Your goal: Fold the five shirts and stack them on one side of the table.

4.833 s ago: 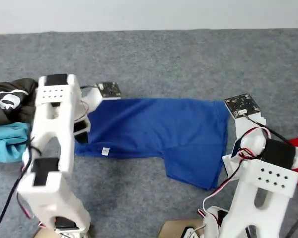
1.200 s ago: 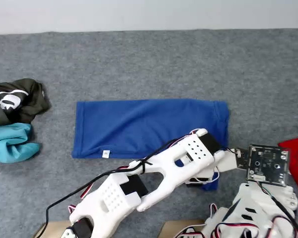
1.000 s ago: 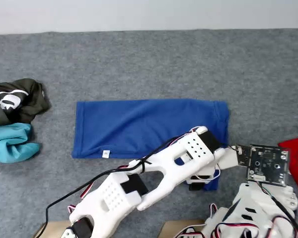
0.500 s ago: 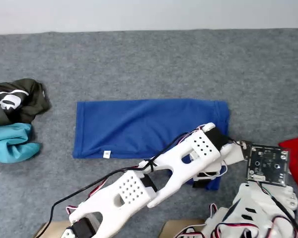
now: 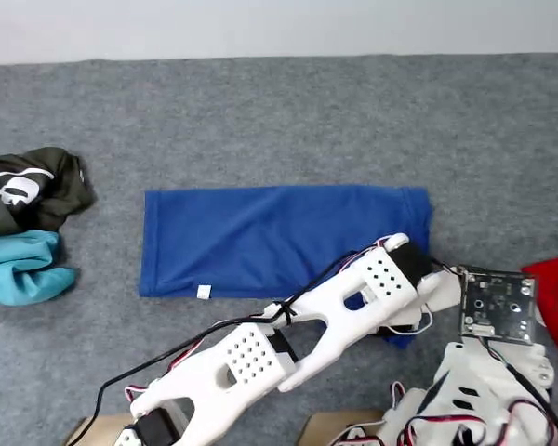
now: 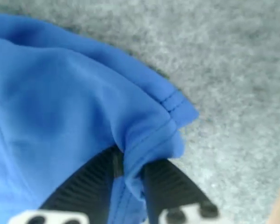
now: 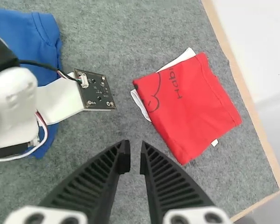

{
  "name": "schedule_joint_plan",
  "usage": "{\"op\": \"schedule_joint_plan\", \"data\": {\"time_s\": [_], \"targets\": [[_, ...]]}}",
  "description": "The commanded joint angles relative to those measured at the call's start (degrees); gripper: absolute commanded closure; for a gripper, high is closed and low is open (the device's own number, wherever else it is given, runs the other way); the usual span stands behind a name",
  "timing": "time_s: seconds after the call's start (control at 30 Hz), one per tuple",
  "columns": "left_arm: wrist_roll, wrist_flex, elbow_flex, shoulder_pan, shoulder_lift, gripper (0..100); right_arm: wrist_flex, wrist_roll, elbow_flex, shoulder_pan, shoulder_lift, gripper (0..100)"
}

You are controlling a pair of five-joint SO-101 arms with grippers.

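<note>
Pinching the near-right corner of the blue shirt (image 5: 260,237), the left gripper (image 6: 130,170) had its fingers clamped on a fold of the hem, and the shirt lay as a long band across the middle of the grey table (image 5: 288,111). The right gripper (image 7: 130,151) hung over bare table near the right edge, fingers a narrow slit apart and gripping nothing, with the folded red shirt (image 7: 189,107) just right of it. A dark shirt (image 5: 28,186) and a teal shirt (image 5: 19,268) sat bunched at the left edge.

Five shirts (image 5: 260,237) and two arms (image 5: 251,358) here.
</note>
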Motion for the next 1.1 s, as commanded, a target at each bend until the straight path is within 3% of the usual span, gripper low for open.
{"op": "schedule_joint_plan", "data": {"time_s": [0.0,0.57,1.07], "targets": [[0.62,0.62,-2.07,-0.35,-7.38,100,1.98,-0.26,-0.18,-0.57,-0.22,94.7],[0.26,-3.43,-2.42,-11.08,-10.64,100,2.33,-0.26,-0.18,-0.22,-0.22,94.7],[-1.49,-12.66,-2.42,-12.57,-10.9,100,2.42,-0.35,0.09,-0.22,-0.22,94.7]]}}
